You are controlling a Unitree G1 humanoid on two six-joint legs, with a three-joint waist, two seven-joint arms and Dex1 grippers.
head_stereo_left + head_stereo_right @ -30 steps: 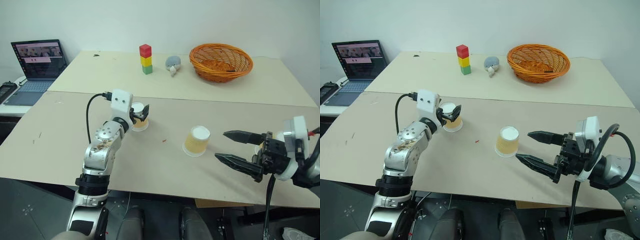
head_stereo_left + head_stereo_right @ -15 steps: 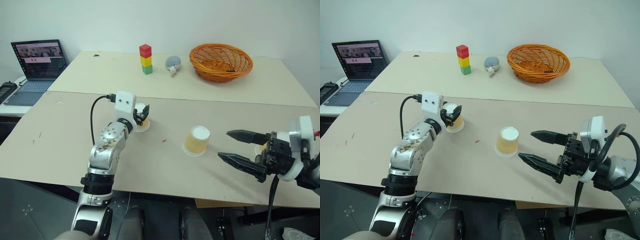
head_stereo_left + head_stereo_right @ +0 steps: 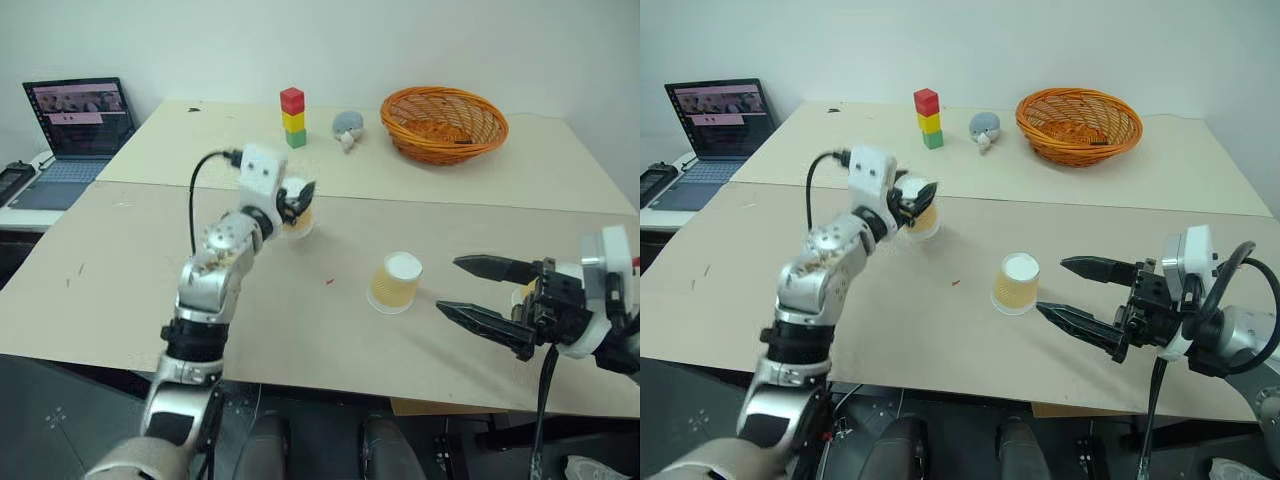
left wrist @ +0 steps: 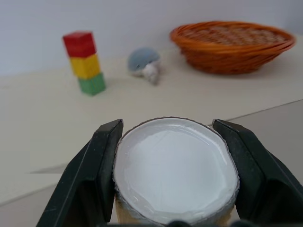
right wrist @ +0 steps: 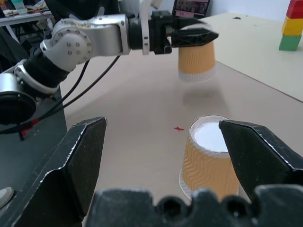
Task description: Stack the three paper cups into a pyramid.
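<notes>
Over the tan surface, the left gripper has its jaws clamped on an upturned paper cup lifted clear, while the right gripper's jaws gape empty beside a second cup.

White wall behind, two beige tables pushed tog., dark floor below

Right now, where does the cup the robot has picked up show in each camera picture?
Left eye: held cup left of centre, in the left gripper.
Right eye: the same, slightly further left.
Left wrist: low centre, white base facing the camera.
Right wrist: upper centre, lifted off the table.
Shared landmark: the coloured block tower.
</notes>
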